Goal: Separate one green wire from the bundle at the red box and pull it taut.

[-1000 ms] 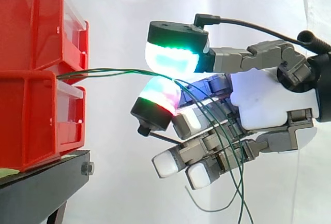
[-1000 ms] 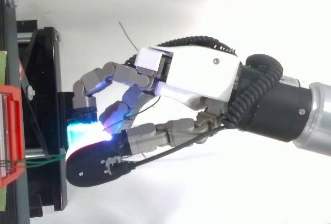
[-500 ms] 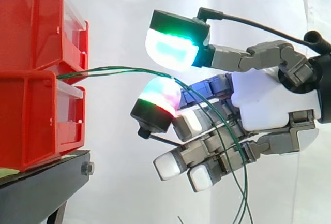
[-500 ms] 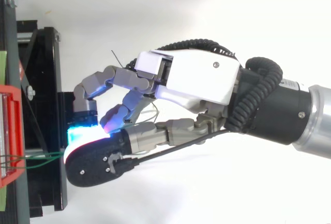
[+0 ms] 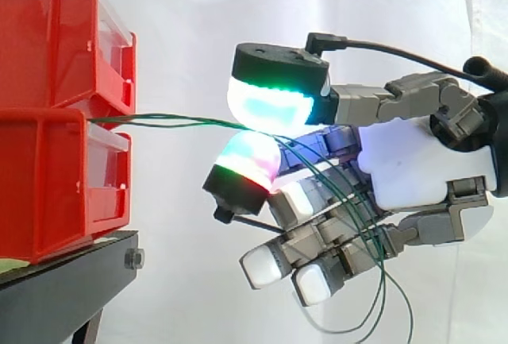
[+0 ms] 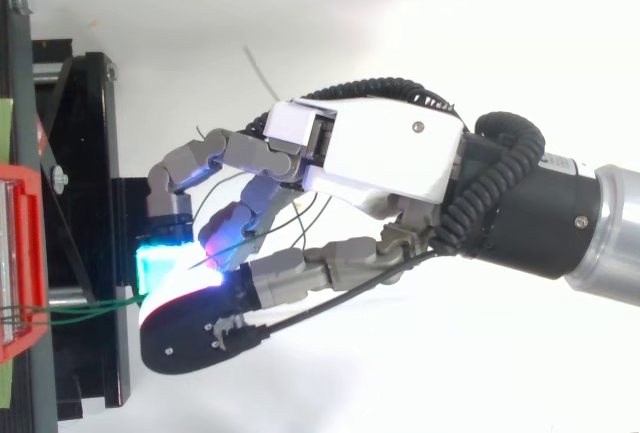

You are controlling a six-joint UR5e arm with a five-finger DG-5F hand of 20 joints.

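Observation:
Two red boxes (image 5: 55, 114) stand stacked at the left in the side view. Thin green wires (image 5: 182, 119) come out between them and run level to my hand (image 5: 413, 161). There the strands pass between the thumb's green-cyan pad (image 5: 270, 102) above and a finger's red-magenta pad (image 5: 246, 165) below, which pinch them. Behind the pinch the wires drape over the curled lower fingers and hang in a slack loop (image 5: 381, 280). In the top view the hand (image 6: 380, 153) reaches left toward the red box (image 6: 20, 253), and the green wires (image 6: 80, 311) lead from the box under the thumb.
The boxes rest on a black stand (image 5: 71, 272), whose frame (image 6: 80, 153) lies left of the hand in the top view. A white curtain hangs behind. Loose wire ends (image 6: 262, 71) stick up near the back of the hand.
The thumb lifted, then came down close over the wires onto the finger pad. The hand shifted slightly down. The hanging wire loop swung to a new shape.

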